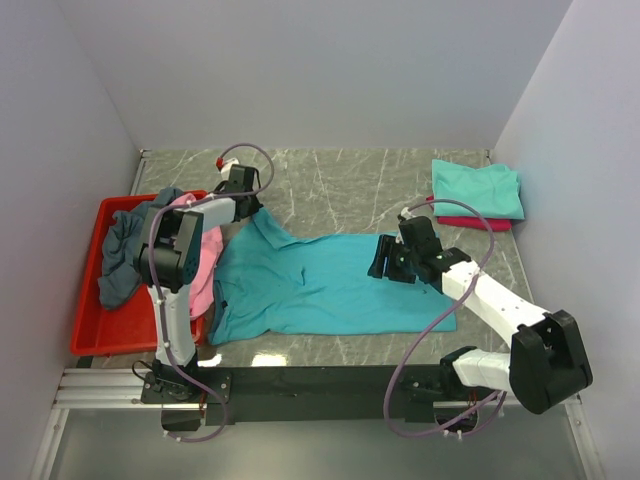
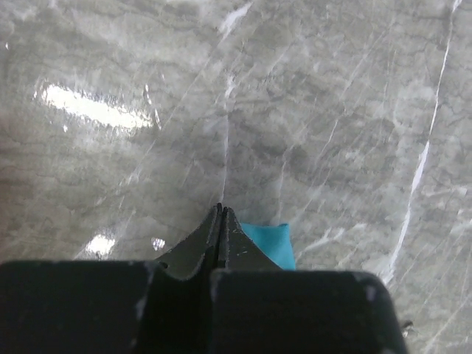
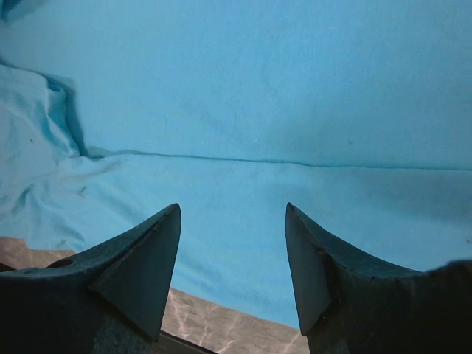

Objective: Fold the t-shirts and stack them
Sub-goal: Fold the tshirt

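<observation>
While the left claw (image 2: 220, 210) pinches the smooth turquoise shirt (image 1: 330, 285), the right claw (image 3: 232, 206) hangs spread.

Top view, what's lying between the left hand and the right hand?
The turquoise shirt, spread flat, fills that stretch in the top view, from the left hand at its far corner to the right hand over its right part.

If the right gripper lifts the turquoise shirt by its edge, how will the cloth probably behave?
The turquoise shirt is probably floppy: it lies flat with soft wrinkles, so it should drape and sag. It looks thin, so likely light. Pushed on the glossy table, it may bunch up rather than slide whole.
</observation>
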`<state>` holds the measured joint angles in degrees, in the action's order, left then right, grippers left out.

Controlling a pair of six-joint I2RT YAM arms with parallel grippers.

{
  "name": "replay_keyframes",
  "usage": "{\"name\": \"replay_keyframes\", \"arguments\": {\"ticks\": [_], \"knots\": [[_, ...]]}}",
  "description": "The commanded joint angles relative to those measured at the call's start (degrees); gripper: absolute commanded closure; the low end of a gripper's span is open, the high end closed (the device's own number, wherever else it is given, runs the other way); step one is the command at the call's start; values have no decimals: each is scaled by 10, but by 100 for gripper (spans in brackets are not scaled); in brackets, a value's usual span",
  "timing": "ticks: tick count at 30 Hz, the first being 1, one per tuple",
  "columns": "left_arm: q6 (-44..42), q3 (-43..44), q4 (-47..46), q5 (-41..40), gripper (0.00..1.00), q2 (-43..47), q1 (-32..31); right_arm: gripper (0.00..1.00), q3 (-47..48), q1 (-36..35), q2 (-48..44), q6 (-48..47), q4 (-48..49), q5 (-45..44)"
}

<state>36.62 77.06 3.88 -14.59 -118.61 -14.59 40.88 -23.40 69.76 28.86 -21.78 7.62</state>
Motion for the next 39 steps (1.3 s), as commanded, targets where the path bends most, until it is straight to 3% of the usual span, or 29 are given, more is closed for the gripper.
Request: {"name": "replay_keyframes", "arguments": {"ticks": [1, 18, 26, 28, 29, 31, 32, 35, 39], "knots": [[-7, -30, 31, 27, 99, 30, -4, 34, 33, 12, 10, -8, 16, 0], [23, -154, -4, 28, 99, 203, -4, 34, 49, 24, 29, -13, 18, -8], [30, -198, -28, 46, 99, 223, -4, 34, 39, 24, 32, -11, 25, 0], [28, -183, -30, 56, 91, 202, -4, 34, 35, 24, 29, -11, 29, 4], [29, -176, -34, 61, 80, 195, -4, 34, 34, 24, 29, -9, 28, 4], [31, -158, -34, 59, 69, 175, -4, 34, 32, 24, 23, -10, 26, 1], [33, -152, -34, 55, 58, 161, -4, 34, 30, 24, 21, -10, 24, 0], [26, -112, -26, 36, 49, 137, -4, 34, 26, 24, 14, -13, 21, -3], [12, -61, -1, 23, 51, 84, -4, 34, 24, 24, 13, -13, 21, -4]]}}
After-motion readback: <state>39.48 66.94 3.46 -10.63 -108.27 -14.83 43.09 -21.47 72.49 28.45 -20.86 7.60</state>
